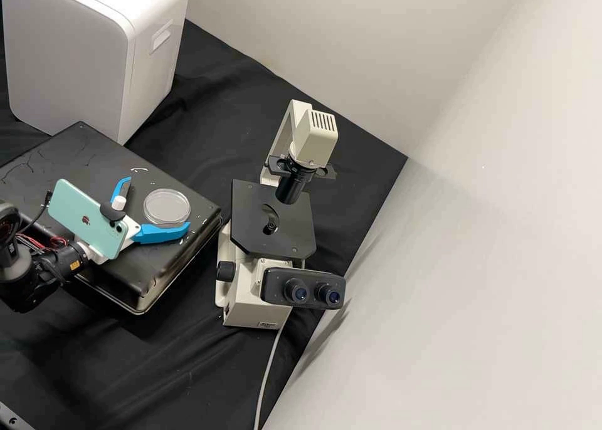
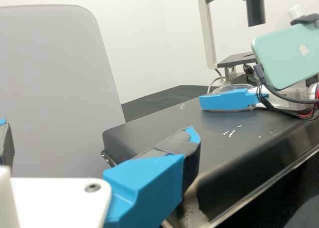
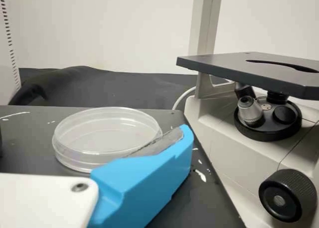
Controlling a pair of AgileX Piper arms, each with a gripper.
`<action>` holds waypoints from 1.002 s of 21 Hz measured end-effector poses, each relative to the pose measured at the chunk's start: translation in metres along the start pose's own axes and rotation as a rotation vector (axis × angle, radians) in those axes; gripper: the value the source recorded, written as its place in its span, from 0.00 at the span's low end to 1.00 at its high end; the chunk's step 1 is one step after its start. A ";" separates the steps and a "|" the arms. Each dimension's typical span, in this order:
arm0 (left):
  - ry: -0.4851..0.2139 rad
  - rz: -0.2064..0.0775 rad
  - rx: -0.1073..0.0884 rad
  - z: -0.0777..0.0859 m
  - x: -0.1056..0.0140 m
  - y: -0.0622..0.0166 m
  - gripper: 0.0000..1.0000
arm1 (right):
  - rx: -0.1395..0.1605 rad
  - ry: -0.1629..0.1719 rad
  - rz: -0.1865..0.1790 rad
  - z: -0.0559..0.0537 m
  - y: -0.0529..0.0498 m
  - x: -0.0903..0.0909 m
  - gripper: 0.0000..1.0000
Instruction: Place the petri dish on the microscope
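The clear round plastic petri dish (image 1: 167,207) rests on the black platform (image 1: 75,154), at 9 o'clock of the beige microscope (image 1: 248,292). The right end effector (image 1: 158,203) straddles the dish, released. The left end effector (image 2: 97,129) is released and empty. Grasp and transfer remain.

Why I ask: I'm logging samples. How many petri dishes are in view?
1. The petri dish lies on the black case left of the microscope, between the right hand's open fingers. The stage holds none. More could be hidden.

A laboratory: an inverted microscope (image 1: 248,292) with binocular eyepieces stands on a black-draped counter (image 1: 157,367), a clear petri dish (image 1: 167,207) lies on a black case (image 1: 75,160) beside it, and a white appliance (image 1: 81,47) sits by bare walls.
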 end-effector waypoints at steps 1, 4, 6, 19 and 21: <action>0.000 0.000 0.000 0.000 0.000 0.0000 1.00 | 0.000 0.000 0.000 0.000 0.000 0.000 1.00; 0.000 0.000 0.000 0.000 0.000 0.0000 1.00 | 0.001 -0.009 0.006 0.002 0.001 0.001 1.00; 0.006 0.000 0.000 -0.001 0.000 0.0001 1.00 | -0.001 -0.012 0.012 0.004 0.002 0.001 1.00; 0.024 -0.003 0.009 -0.004 0.002 -0.0011 1.00 | 0.003 -0.037 0.056 0.013 0.006 0.020 1.00; 0.018 0.000 0.014 -0.004 0.003 -0.0008 1.00 | 0.003 -0.037 0.056 0.013 0.006 0.021 1.00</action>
